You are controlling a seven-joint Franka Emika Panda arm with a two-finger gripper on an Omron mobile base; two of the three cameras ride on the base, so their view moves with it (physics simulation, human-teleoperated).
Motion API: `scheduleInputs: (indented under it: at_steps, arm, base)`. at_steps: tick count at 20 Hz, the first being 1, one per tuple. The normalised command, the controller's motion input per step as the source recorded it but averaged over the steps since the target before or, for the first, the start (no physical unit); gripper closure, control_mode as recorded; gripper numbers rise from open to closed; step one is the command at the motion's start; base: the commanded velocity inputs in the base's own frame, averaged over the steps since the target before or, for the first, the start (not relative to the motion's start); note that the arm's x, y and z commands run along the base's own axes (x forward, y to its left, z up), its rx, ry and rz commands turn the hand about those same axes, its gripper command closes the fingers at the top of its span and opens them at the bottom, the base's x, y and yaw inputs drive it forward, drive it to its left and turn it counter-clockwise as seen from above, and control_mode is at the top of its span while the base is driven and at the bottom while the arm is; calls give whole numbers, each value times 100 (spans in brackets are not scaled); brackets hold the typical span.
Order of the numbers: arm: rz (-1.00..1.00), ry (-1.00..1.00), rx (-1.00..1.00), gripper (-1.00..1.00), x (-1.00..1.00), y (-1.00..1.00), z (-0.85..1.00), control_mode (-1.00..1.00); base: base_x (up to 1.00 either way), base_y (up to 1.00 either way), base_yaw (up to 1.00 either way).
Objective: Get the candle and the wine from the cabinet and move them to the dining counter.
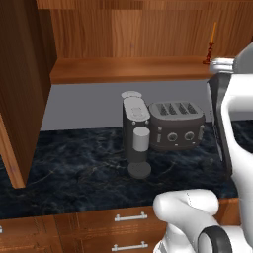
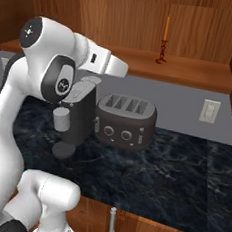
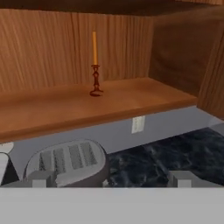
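While the end effector (image 3: 109, 181) hangs released and empty above the toaster (image 3: 65, 162), the candle (image 3: 95, 63) stands upright on the cabinet (image 2: 196, 30) shelf well beyond it — raised, I judge, to line up a reach.

cabinet (image 1: 20, 74): door open at left, wooden shelf inside | candle (image 1: 211, 47): upright at shelf's far right, partly behind white arm | desk (image 1: 74, 173): black marble, coffee machine (image 1: 136, 133) just beside toaster (image 1: 176, 124) | drawers (image 1: 129, 217) below
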Motion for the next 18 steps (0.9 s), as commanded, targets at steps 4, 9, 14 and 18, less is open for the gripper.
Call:
scheduleInputs:
  at_steps: [4, 9, 14, 18]
  arm:
    - [7, -8, 3, -100, 34, -21, 19, -100]
    - [5, 0, 0, -100, 32, -8, 28, -100]
    - [5, 0, 5, -100, 40, -16, 6, -100]
    - [7, 1, 6, -100, 46, -16, 3, -100]
  base:
    - [0, 0, 0]
    - [0, 0, 0]
    - [0, 0, 0]
    - [0, 0, 0]
